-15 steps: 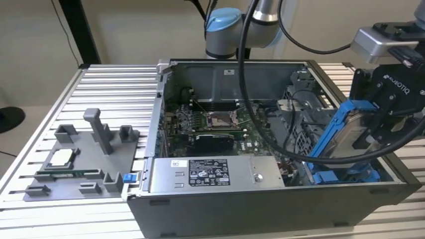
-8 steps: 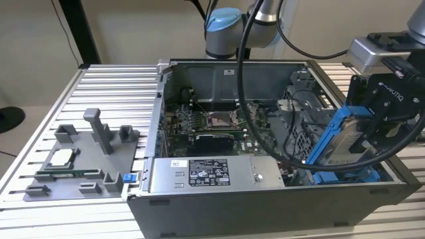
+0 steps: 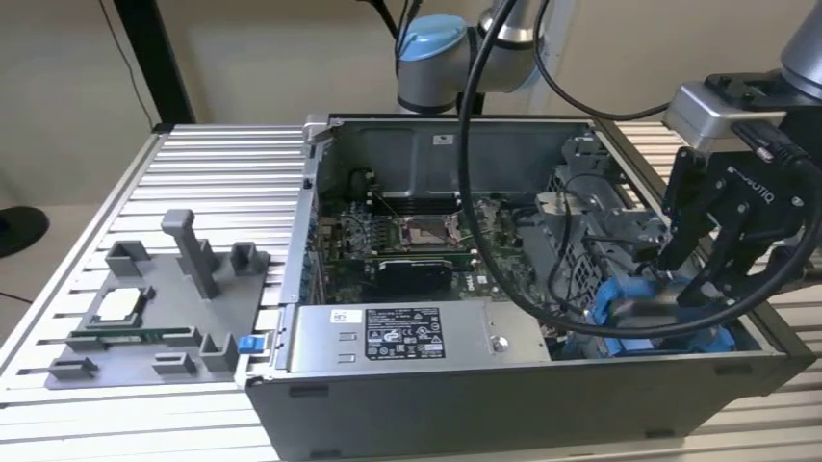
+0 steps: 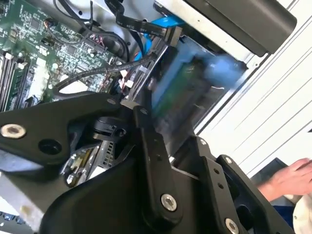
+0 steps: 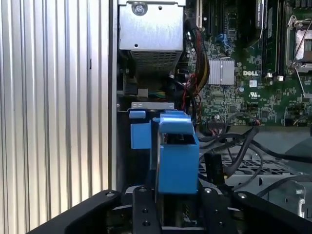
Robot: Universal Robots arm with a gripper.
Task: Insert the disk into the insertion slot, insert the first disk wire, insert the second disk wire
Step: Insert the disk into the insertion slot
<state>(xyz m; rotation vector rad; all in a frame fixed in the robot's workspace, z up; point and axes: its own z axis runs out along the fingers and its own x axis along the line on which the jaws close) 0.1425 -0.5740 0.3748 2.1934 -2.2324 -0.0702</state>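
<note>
Gripper [image 3: 700,274] at lower right of the exterior view.
Jaws pinch the disk [image 5: 178,156] between them; second wrist view adds a person's hand [image 4: 288,179].

Black cables [image 5: 243,141] crowd room beside the disk [image 5: 178,161].

disk [image 5: 178,151] in pincer [image 5: 176,197] | apparently over insertion slot [image 3: 617,318] | exterior view's right

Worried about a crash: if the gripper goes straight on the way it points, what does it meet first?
Likely the insertion slot, with the held disk leading; the gripper points down into it. Depth is unclear, and cables lie close.
</note>
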